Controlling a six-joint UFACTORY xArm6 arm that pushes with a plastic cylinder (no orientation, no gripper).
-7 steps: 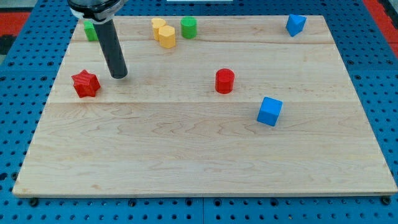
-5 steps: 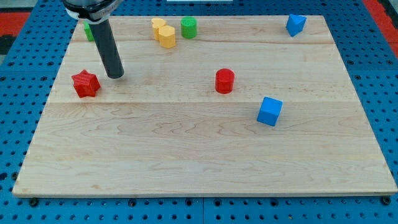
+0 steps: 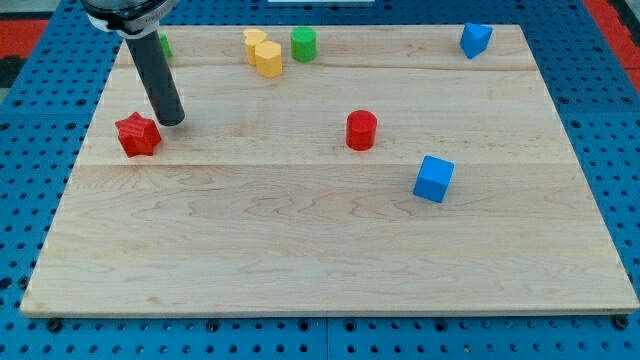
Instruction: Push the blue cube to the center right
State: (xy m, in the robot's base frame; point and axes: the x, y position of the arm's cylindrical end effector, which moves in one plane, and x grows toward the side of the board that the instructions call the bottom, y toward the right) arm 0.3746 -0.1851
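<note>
One blue cube [image 3: 434,179] sits lower right of centre. Farther up: one red cylinder [image 3: 361,130], one red star [image 3: 137,134] touching my tip [image 3: 172,121]; no pincer exists. Along the top: two yellow blocks [image 3: 263,51], a green cylinder [image 3: 303,43], a blue wedge-like block [image 3: 475,39]. Wooden board [image 3: 300,250], blue pegboard [image 3: 20,150].

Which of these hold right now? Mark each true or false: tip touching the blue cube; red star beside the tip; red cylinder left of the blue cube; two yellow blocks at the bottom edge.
1. My tip touches the blue cube. False: it is far off, at the view's left.
2. The red star sits right beside my tip. True.
3. The red cylinder lies to the view's left of the blue cube. True.
4. The yellow blocks are at the bottom edge. False: near the top.
</note>
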